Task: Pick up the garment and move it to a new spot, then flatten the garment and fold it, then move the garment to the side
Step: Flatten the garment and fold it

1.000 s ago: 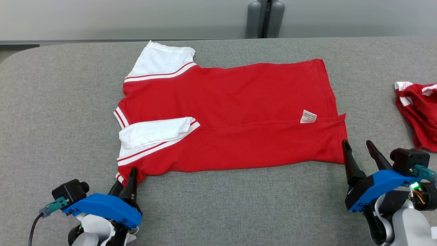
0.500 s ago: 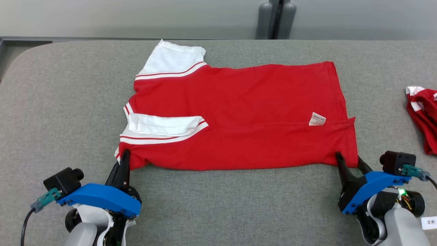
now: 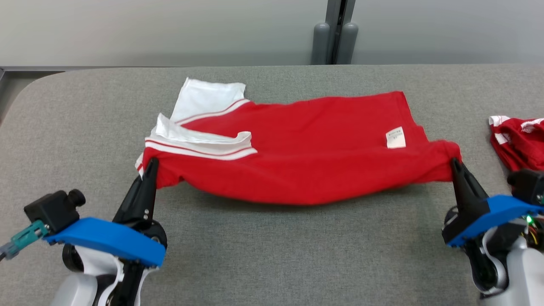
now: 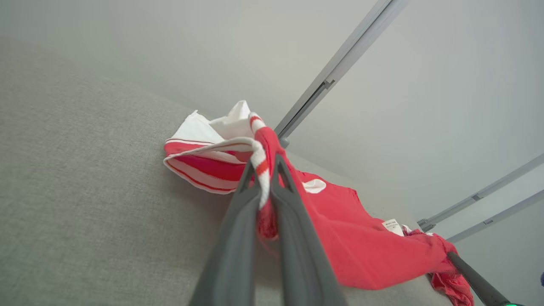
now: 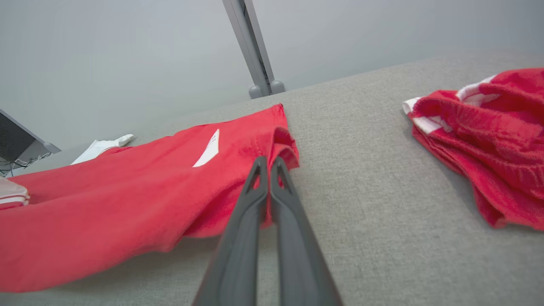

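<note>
The left gripper (image 3: 152, 165) is clamped on the shirt (image 3: 306, 165) near its sleeve. The right gripper (image 3: 454, 162) pinches the hem corner.

Soft matt cloth garment (image 3: 297, 170), perhaps cotton

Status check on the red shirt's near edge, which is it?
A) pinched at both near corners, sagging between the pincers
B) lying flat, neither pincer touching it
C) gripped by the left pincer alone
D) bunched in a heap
A: the left pincer and right pincer are each shut on a near corner of the red shirt, whose near edge hangs above the table with a shadow under it.
</note>
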Available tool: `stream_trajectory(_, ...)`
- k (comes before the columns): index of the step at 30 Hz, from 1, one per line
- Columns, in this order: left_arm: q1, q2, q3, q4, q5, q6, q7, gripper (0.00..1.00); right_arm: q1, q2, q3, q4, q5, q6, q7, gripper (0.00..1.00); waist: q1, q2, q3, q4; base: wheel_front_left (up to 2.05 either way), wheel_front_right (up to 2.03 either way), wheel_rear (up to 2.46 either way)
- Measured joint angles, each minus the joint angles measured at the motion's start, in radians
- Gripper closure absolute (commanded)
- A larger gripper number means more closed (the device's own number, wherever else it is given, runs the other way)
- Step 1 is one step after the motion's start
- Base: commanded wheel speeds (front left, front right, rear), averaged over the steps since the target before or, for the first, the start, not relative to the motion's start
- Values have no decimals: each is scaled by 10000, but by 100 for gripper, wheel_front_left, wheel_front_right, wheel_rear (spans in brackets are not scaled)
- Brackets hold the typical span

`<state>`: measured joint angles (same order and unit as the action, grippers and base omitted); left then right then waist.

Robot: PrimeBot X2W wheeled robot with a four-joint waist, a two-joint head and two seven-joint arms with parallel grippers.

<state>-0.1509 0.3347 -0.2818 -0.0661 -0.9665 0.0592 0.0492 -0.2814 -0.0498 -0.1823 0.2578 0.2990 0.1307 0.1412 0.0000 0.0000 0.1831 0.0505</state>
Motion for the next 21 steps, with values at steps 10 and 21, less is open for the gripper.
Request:
stream_trajectory(10, 2598, 930, 111, -2050, -224, 1093, 953, 100, 2727, 0, -209, -2531, 98, 0, 1659, 100, 0, 0, -70, -141, 0, 0, 0)
stream_trajectory(21, 3683, 688, -59, -341, -556, 821, 698, 100, 3681, 2, -67, -1996, 378, 0, 1521, 100, 0, 0, -108, -188, 0, 0, 0)
